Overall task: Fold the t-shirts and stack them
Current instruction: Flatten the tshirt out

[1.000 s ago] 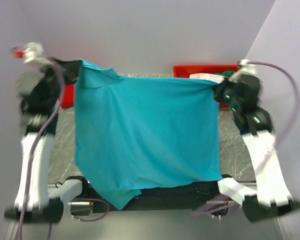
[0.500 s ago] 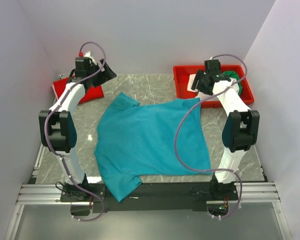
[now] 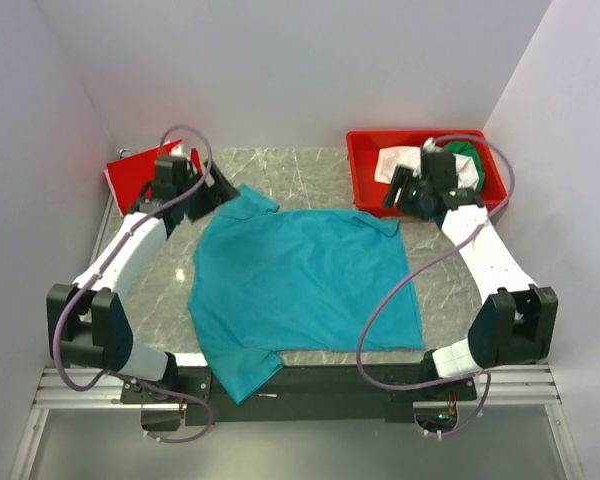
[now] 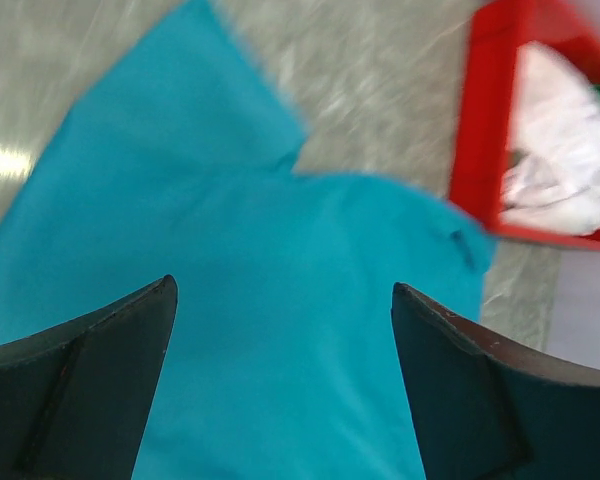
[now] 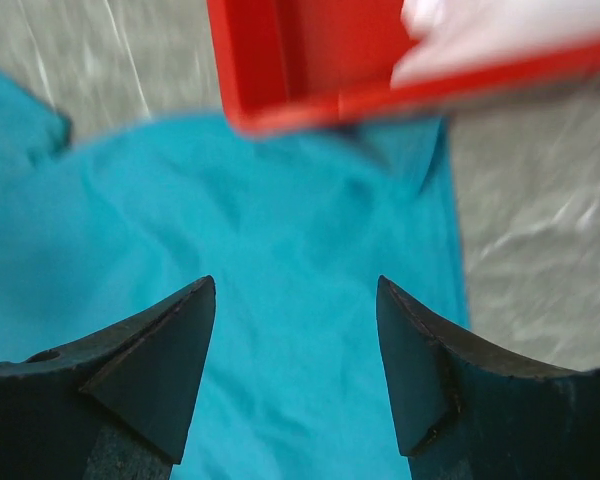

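A teal t-shirt point(image 3: 300, 290) lies spread flat on the marble table, one sleeve hanging over the near edge. My left gripper point(image 3: 218, 190) hovers open above its far left sleeve, and the left wrist view shows teal cloth point(image 4: 230, 340) below the left gripper point(image 4: 282, 285). My right gripper point(image 3: 395, 195) stands open over the shirt's far right corner, and in the right wrist view the right gripper point(image 5: 295, 280) has nothing between its fingers, just teal cloth point(image 5: 280, 230) beneath. A red t-shirt point(image 3: 138, 178) lies at the back left. White point(image 3: 392, 160) and green point(image 3: 470, 155) t-shirts sit in the bin.
A red plastic bin point(image 3: 363, 170) stands at the back right corner, right behind the right gripper; its rim point(image 5: 310, 105) fills the top of the right wrist view. Walls close in on three sides. Bare marble point(image 3: 450, 290) shows to the right of the teal shirt.
Both grippers opened and let go of the teal shirt, which dropped from hanging stretched between them to lying flat. Both arms then came down and inward over its far corners.
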You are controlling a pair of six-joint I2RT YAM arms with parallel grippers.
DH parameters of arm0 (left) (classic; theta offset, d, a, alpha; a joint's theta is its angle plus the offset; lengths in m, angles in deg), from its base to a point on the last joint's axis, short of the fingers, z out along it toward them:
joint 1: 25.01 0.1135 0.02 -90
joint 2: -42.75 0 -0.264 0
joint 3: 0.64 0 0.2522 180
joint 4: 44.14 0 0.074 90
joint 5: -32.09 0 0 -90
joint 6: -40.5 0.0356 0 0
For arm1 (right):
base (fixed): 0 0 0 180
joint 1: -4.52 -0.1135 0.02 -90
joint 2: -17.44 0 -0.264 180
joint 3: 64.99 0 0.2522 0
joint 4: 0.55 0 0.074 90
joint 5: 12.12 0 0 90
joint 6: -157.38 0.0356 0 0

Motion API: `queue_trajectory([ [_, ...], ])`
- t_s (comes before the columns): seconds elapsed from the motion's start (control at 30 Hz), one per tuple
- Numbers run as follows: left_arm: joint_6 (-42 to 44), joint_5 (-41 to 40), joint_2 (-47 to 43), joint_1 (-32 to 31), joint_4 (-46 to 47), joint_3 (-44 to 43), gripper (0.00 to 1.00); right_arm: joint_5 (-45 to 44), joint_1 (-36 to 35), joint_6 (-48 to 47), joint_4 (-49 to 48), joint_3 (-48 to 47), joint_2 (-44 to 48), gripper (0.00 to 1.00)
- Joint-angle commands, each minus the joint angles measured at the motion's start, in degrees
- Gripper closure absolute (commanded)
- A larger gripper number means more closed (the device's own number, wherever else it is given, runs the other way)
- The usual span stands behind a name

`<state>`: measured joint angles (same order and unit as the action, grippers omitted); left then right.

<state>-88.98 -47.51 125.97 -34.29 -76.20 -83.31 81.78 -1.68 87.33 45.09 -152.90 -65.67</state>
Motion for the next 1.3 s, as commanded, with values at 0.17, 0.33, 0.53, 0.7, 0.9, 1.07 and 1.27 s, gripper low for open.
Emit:
queue_trajectory([
  [0.17,-8.3,-0.8,-3.9,-1.0,0.6,14.1,0.07,5.2,-2.8,3.9,-3.0,14.3,2.8,0.30],
  [0.33,-8.9,-0.2,-1.4,-1.1,2.0,16.9,0.06,5.8,-3.3,6.6,-5.0,18.9,0.6,0.31],
  [0.53,-8.9,-1.2,3.6,-1.1,2.3,17.7,0.05,7.9,-4.3,8.0,-6.7,21.1,-4.2,0.32],
  [0.7,-8.1,-1.4,8.4,-1.1,2.8,17.3,0.05,8.6,-4.3,9.2,-8.1,21.4,-8.9,0.33],
  [0.9,-7.3,-1.1,14.3,-1.1,3.5,15.4,0.05,8.5,-4.4,9.8,-7.4,19.1,-14.5,0.33],
  [1.07,-5.8,-1.8,20.7,-1.0,2.5,10.3,0.05,8.0,-4.4,10.8,-6.3,15.6,-17.9,0.33],
  [1.27,-4.4,-3.4,26.5,-0.5,-0.4,2.4,0.05,5.6,-4.4,10.8,-2.5,9.6,-22.7,0.33],
])
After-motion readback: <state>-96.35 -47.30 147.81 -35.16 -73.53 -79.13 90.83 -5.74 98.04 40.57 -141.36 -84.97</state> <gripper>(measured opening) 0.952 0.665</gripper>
